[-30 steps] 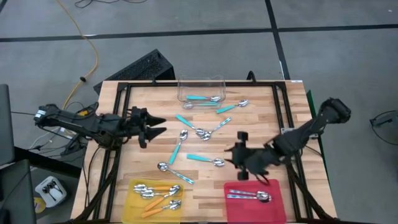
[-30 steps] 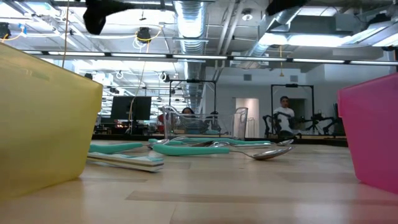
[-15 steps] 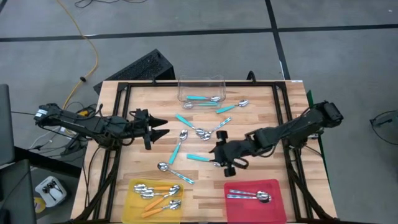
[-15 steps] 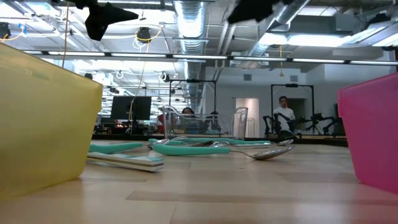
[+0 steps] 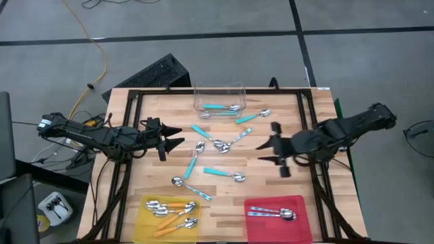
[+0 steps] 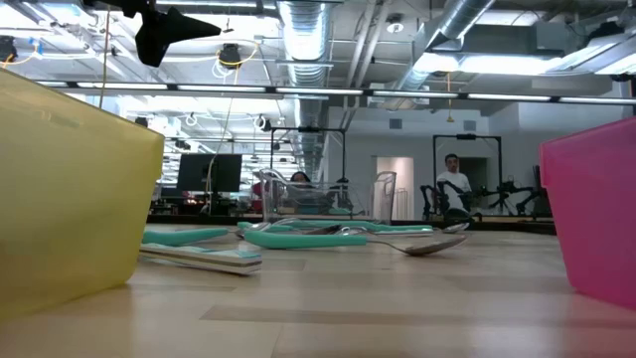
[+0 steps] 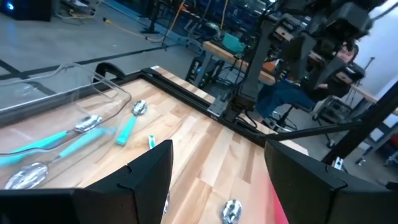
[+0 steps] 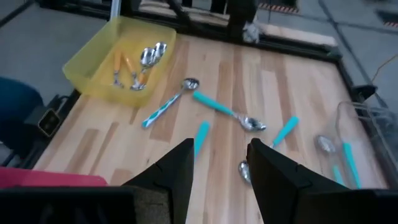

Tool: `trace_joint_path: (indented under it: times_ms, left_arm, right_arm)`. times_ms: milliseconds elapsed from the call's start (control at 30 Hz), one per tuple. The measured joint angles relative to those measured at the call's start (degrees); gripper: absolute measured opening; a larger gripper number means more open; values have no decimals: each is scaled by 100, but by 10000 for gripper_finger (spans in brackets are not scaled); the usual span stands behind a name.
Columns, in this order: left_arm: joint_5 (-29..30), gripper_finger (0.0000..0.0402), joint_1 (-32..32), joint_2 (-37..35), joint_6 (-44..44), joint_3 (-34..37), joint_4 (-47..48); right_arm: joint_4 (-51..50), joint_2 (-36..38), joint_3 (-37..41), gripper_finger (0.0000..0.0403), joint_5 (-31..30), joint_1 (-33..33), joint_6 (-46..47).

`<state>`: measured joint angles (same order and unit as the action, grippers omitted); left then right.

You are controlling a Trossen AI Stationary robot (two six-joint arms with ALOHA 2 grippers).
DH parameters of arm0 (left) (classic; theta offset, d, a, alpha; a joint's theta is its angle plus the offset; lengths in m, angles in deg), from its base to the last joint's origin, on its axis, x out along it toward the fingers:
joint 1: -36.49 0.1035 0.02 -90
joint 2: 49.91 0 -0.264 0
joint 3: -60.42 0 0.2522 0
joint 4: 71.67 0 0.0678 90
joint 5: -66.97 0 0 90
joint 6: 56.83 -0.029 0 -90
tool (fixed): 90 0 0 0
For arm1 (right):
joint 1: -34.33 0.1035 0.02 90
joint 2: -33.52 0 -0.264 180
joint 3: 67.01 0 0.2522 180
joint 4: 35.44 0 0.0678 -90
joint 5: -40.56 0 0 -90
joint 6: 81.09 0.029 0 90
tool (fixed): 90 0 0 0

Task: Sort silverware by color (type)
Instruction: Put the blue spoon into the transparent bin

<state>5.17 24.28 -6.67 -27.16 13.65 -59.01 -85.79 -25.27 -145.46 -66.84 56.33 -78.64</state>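
Note:
Several teal-handled spoons point(image 5: 223, 173) lie loose on the middle of the wooden table, and two more point(image 5: 220, 108) lie in the clear tub point(image 5: 219, 89) at the far edge. Orange-handled spoons point(image 5: 171, 209) lie in the yellow tray point(image 5: 144, 224), and silver spoons point(image 5: 271, 213) in the red tray point(image 5: 298, 227). My left gripper point(image 5: 174, 137) hovers open above the table's left side, pointing at the loose spoons. My right gripper point(image 5: 263, 153) hovers open right of them and holds nothing. Its wrist view looks over the spoons point(image 8: 224, 112) toward the yellow tray point(image 8: 93, 59).
Both trays sit at the near edge, yellow on the left point(image 6: 60, 189) and red on the right point(image 6: 596, 219). A black frame point(image 5: 203, 93) runs round the tabletop. Bare wood shows between the trays and right of the loose spoons. People sit in the room beyond.
My right gripper swung from beside the red tray's far edge toward the table's middle, by a teal spoon. It then drew back toward the right and far side, rose out of the low view and turned, staying open. The spoons lie as before. My left gripper barely moved.

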Motion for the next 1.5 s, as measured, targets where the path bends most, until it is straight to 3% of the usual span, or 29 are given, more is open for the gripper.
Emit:
trace_joint_path:
  times_ms: [300, 467, 733, 933, 1067, 1167, 1300, 1500]
  left_arm:
    - [-83, 238, 14, 28, -446, 2, -189]
    - [-204, 238, 33, -9, -248, 2, -309]
    - [55, 238, 416, 1, -238, 2, -337]
    - [-921, 238, 826, 263, -858, 1, -369]
    - [-1153, 238, 852, 516, -704, 2, -654]
    - [-1534, 238, 858, 564, -611, 2, -906]
    - [-2078, 238, 781, 560, -645, 2, -1050]
    - [-1891, 238, 660, 551, -649, 2, -1040]
  right_arm:
    - [384, 1118, 790, 170, -804, -13, 277]
    - [424, 1174, 813, 170, -744, -260, -125]
    - [746, 1093, 809, 170, -51, -663, -591]
    - [1013, 995, 1311, 170, 129, -708, -830]
    - [2551, 974, 2187, 170, 139, -884, -591]
    - [3478, 790, 2610, 170, 475, -1061, -87]
    - [3827, 157, 2712, 170, 637, -1082, 142]
    - [4507, -1107, 2493, 170, 552, -1311, -53]
